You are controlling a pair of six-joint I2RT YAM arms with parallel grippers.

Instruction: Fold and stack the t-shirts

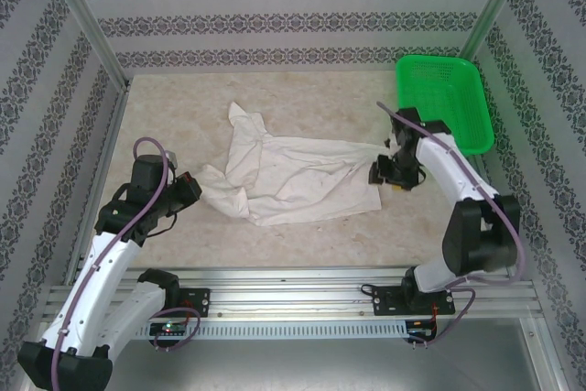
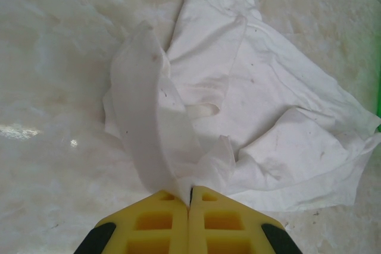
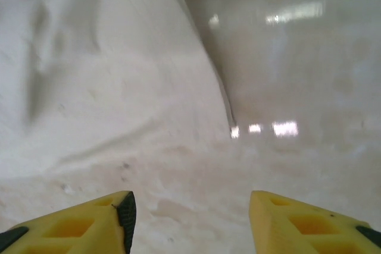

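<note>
The left claw (image 2: 190, 191) is clenched on a raised fold at the near left corner of the crumpled white cloth t-shirt (image 1: 293, 176). That fold stands up off the pale marbled tabletop (image 1: 302, 235). At the shirt's right edge the right claw (image 3: 190, 206) is released, its jaws apart over the cloth with nothing between them. The shirt lies loosely spread, one sleeve pointing away. Beyond the shirt's far right side sits a green plastic mesh basket (image 1: 444, 103).

A pale marbled table (image 1: 320, 246) carries a crumpled white t-shirt (image 1: 293, 176) and a green basket (image 1: 441, 98).
</note>
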